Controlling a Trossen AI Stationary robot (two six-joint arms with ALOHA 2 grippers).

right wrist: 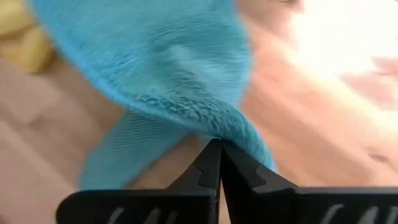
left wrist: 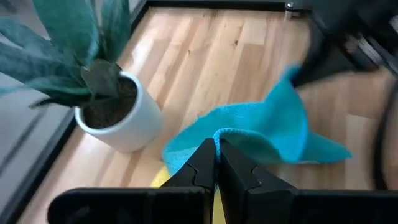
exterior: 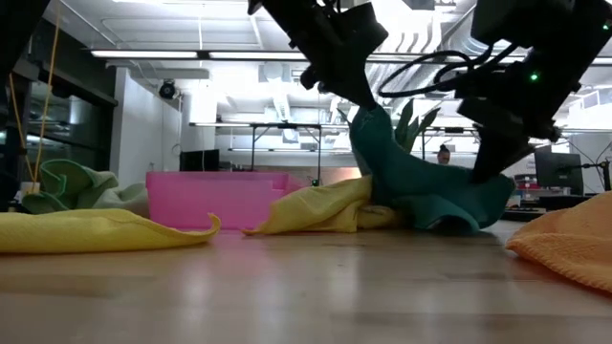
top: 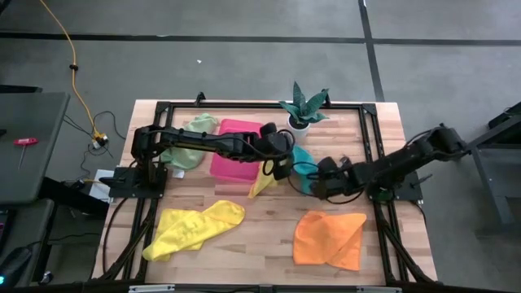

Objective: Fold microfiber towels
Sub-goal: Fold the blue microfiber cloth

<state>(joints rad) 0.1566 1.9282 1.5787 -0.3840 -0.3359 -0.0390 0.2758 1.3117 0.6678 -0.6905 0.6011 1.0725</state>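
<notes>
A teal towel [top: 304, 156] lies mid-table, drawn up into a peak [exterior: 368, 119], its lower part on the wood and against a yellow towel [exterior: 320, 212]. My left gripper [left wrist: 216, 148] is shut on the peak. My right gripper [right wrist: 218, 144] is shut on the towel's low right side [exterior: 483, 186]. Another yellow towel [top: 194, 228] and an orange towel [top: 330, 238] lie crumpled near the front edge. A pale green towel [top: 191, 142] lies at the far left beside a pink tray [top: 238, 150]. My left gripper pinches a folded-over edge of the teal towel [left wrist: 227, 134] between its two fingertips, slanting down from the table's left. That part is lifted; the cloth hangs slack from it to the table. My right gripper pinches the teal towel's fuzzy edge [right wrist: 214, 132] at its fingertips, slanting down from the right. One layer or several, I cannot tell. This part sits low, close to the table.
A potted plant in a white pot [top: 301, 110] stands at the far edge just behind the teal towel. A black frame [top: 368, 130] runs around the table. Bare wood [top: 260, 244] shows between the front yellow and orange towels.
</notes>
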